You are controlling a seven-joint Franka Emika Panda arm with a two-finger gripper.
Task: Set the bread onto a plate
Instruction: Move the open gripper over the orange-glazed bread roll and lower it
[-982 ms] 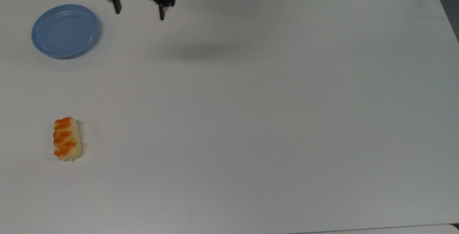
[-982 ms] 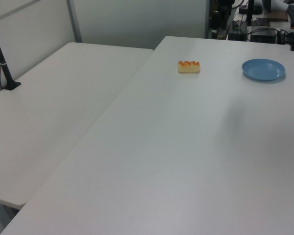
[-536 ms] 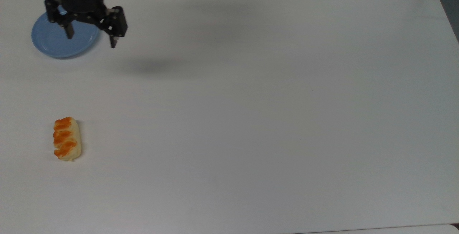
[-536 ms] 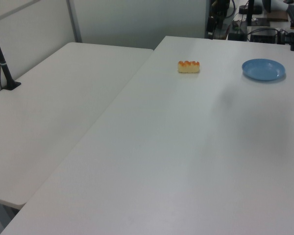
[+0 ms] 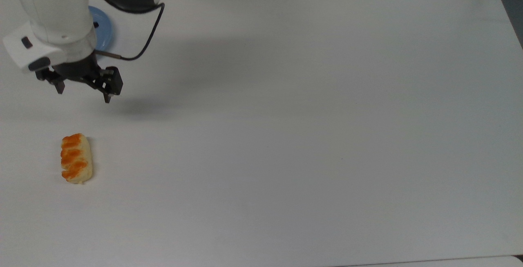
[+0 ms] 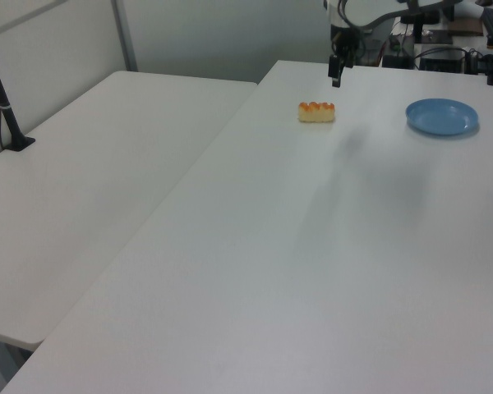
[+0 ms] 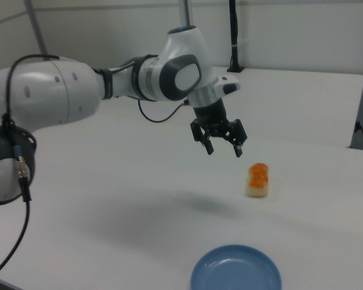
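Bread: you are looking at the bread (image 5: 76, 158) lying alone on the white table (image 5: 310, 115), near the top view's left edge and below the middle, untouched.
Bread's long axis: it is running up and down in the top view, with the orange stripes crossing it on the slant; in the right view it (image 7: 258, 180) is pointing away from the camera.
Gripper: your gripper (image 5: 83, 91) is hanging above the table with its two fingers spread well apart and nothing between them; the right view shows it (image 7: 224, 148) clear of the surface, pointing down.
Bread from gripper: the bread is lying lower in the top view than the gripper and almost level with it sideways, so I judge the coming move to be mostly a run down the top view, then a descent.
Finger line against bread: the fingers are standing roughly across the top view, so I judge they are already lining up to close over the bread's short width; you are needing little or no wrist turn.
Gap: the gripper and bread are standing apart, with bare table between them.
Plate: the plate (image 5: 103, 30) is sitting higher in the top view, partly behind the arm, on the far side of the gripper from the bread; in the left view it (image 6: 442, 116) is well apart from the bread (image 6: 316, 112).
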